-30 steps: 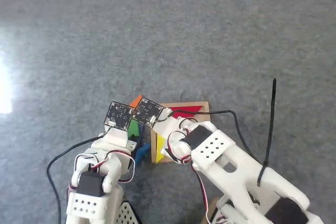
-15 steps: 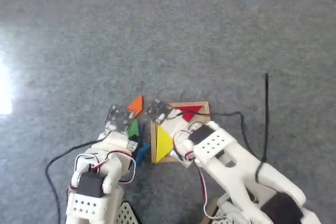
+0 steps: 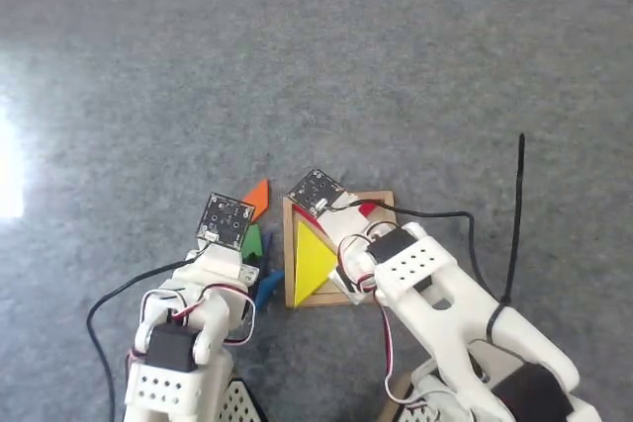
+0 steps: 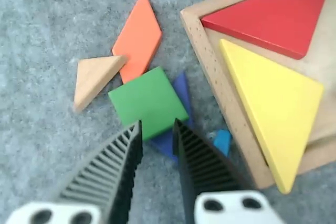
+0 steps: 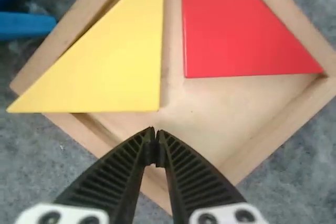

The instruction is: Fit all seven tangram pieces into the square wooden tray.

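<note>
tray [image 3: 288, 274], square, wood: on grey table [image 3: 396, 76], in front of both arms, twd near edge. approx half its floor [image 5: 210, 108] bare.

in tray, 2 pcs:
- yellow triangle [image 5: 115, 61], lrg, along the rim [image 4: 216, 77] on left arm's side; one tip looks to ride over the rim.
- red triangle [image 5: 231, 30], lrg, beside yellow w/ narrow gap betw them, flat in a corner.

outside tray, 5 pcs, clustered on table next to that same rim:
- orange parallelogram [image 4: 137, 38], flat, farthest from arm bases.
- plain wood triangle [image 4: 94, 77], sm, one tip touching orange pc.
- green square [image 4: 148, 100], corner meeting orange pc's end, lying on top of dk blue pc.
- dk blue pc [image 4: 181, 90], mostly hidden under green; shape can't tell.
- lt blue pc [image 4: 222, 141], just beside tray rim, partly hidden by a finger.

left gripper [image 4: 156, 124]: above near edge of green square, jaws slightly apart, nothing betw them.

right gripper [image 5: 155, 132]: over tray's rim on the bare side, jaws closed tip to tip, empty.

misc: black cable [image 3: 514, 214] at right arm, standing up off it.
</note>
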`<state>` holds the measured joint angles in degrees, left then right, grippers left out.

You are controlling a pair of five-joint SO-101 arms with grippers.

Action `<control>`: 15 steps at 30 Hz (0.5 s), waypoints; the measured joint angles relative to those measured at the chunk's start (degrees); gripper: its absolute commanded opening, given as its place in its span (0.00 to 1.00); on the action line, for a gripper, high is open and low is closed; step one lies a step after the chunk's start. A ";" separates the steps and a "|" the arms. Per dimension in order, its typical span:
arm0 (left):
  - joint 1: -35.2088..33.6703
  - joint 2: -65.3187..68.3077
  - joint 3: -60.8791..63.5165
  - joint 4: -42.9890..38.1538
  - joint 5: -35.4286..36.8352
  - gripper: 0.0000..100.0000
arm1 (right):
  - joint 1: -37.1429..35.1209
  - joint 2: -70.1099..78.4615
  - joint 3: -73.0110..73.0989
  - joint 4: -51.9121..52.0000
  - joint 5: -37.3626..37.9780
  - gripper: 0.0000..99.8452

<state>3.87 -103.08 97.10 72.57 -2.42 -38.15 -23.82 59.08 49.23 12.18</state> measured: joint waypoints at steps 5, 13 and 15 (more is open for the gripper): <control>0.00 0.00 0.00 0.00 0.00 0.09 | -5.10 0.00 1.41 -1.85 0.00 0.01; 0.00 0.00 0.00 0.00 0.00 0.09 | -7.03 0.00 1.76 -4.04 0.00 0.01; 0.00 0.00 0.00 0.00 0.00 0.09 | -6.95 0.00 1.76 -4.57 0.00 0.01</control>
<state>3.87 -103.08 97.10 72.57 -2.42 -45.10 -23.82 60.84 44.66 12.18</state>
